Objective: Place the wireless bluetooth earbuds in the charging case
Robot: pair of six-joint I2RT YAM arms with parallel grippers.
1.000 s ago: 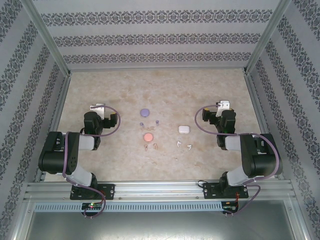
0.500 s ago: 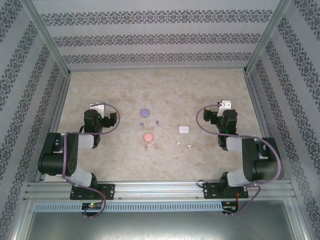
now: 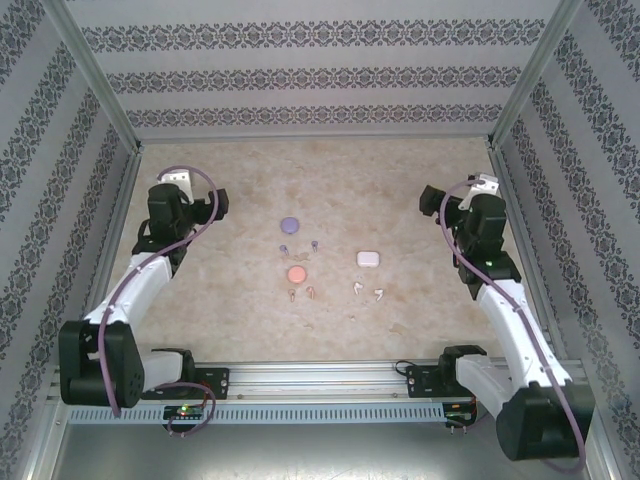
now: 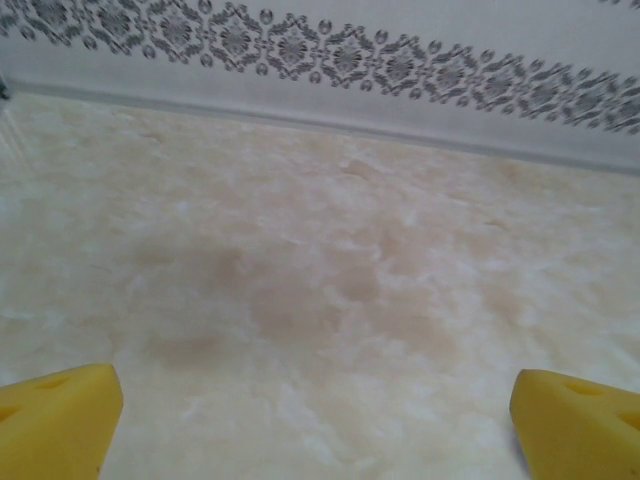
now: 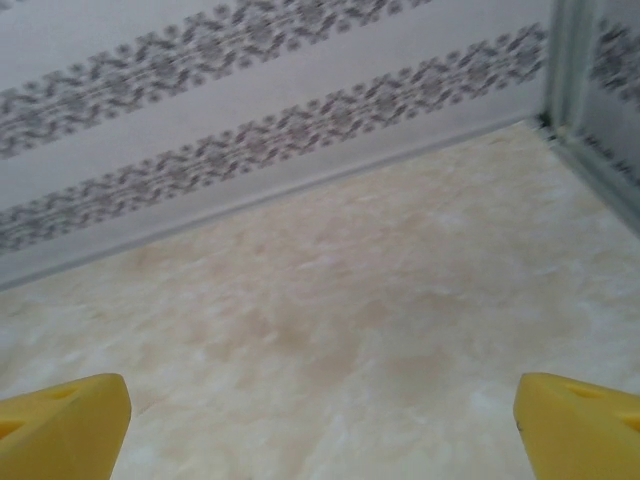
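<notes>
Earbuds [image 3: 291, 294] are lying loose on the worktop [image 3: 420, 170] beside the charging cases [image 3: 296, 273], between and well apart from the left pincer [image 3: 177, 178] and right pincer [image 3: 483, 185], both gaping wide and gripping nothing. Judged risk: these tiny stemmed pieces skidding away under any off-centre pinch.

Tabletop [image 3: 420, 180]: beige, marbled. Purple round case [image 3: 290, 223] near centre, with the purplish earbuds [image 3: 283, 249] at its 6 o'clock. Pink round case [image 3: 296, 273] is further toward 6, pinkish earbuds [image 3: 291, 294] just beyond. White case [image 3: 368, 258] sits at the pink case's 2 o'clock, white earbuds [image 3: 355, 287] at its 6.
</notes>
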